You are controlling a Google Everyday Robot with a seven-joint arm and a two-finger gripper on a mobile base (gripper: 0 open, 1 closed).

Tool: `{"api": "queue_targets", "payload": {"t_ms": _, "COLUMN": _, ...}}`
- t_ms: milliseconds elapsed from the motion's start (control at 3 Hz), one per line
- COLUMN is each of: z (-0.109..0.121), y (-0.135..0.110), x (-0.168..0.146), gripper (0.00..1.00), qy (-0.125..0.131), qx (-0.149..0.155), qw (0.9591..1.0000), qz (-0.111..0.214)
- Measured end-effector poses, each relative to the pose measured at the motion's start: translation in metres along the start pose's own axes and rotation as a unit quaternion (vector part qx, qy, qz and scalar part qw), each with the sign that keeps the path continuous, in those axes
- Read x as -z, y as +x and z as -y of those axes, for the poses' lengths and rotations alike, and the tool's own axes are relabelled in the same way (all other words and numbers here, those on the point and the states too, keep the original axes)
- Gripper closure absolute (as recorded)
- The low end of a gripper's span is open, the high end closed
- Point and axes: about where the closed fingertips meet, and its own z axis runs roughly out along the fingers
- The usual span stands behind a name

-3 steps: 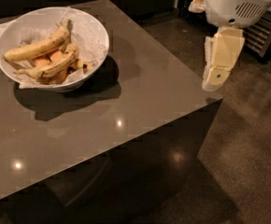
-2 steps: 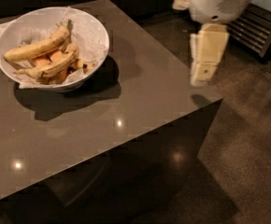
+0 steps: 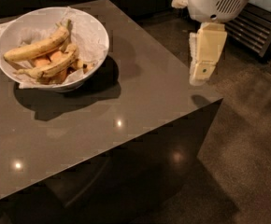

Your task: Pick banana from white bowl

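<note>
Banana (image 3: 52, 68) is what I look at first: the duller yellow one, curved, streaked with brown and dark at its tips. It lies in the white bowl (image 3: 94, 28), well apart from my gripper (image 3: 199, 78) and off to its left in the camera view, slightly lower in the pile than its neighbour. That neighbour is a cleaner, brighter banana (image 3: 36, 48), which rests just behind it and reaches up to the bowl's left rim. Between the two sit a few stubby orange pieces (image 3: 50, 58), touching both as far as I can make out. Crumpled white paper (image 3: 86, 37) lines the bowl under all of it.

The bowl stands on the dark table (image 3: 126, 106), near its far left part. My gripper hangs pointing down over the table's right edge, close to the corner, clear of the surface, with a small shadow (image 3: 199, 99) on the tabletop just beneath it. It holds nothing. Whether it is set wide or narrow I cannot tell from this angle. Behind my gripper, to its right, stands a metal grille (image 3: 254, 24) on the floor.
</note>
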Motion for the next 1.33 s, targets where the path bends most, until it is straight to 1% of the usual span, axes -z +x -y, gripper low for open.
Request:
{"api": "queue_targets", "payload": {"t_ms": 333, "z": 0.019, "y": -0.023, "x": -0.011, "gripper": 0.00, "qy": -0.004, "qx": 0.036, "qw": 0.9993, "qz": 0.003}}
{"api": "queue_targets", "payload": {"t_ms": 667, "z": 0.042, "y": -0.051, "x": -0.028, "gripper": 0.00, "qy": -0.016, "qx": 0.085, "qw": 0.9962, "qz": 0.006}}
{"api": "queue_targets", "payload": {"t_ms": 1000, "z": 0.059, "y": -0.075, "x": -0.041, "gripper": 0.00, "qy": -0.021, "qx": 0.123, "qw": 0.9919, "qz": 0.023}}
{"api": "queue_targets", "payload": {"t_ms": 1333, "z": 0.062, "y": -0.078, "x": -0.041, "gripper": 0.00, "qy": -0.013, "qx": 0.123, "qw": 0.9920, "qz": 0.026}}
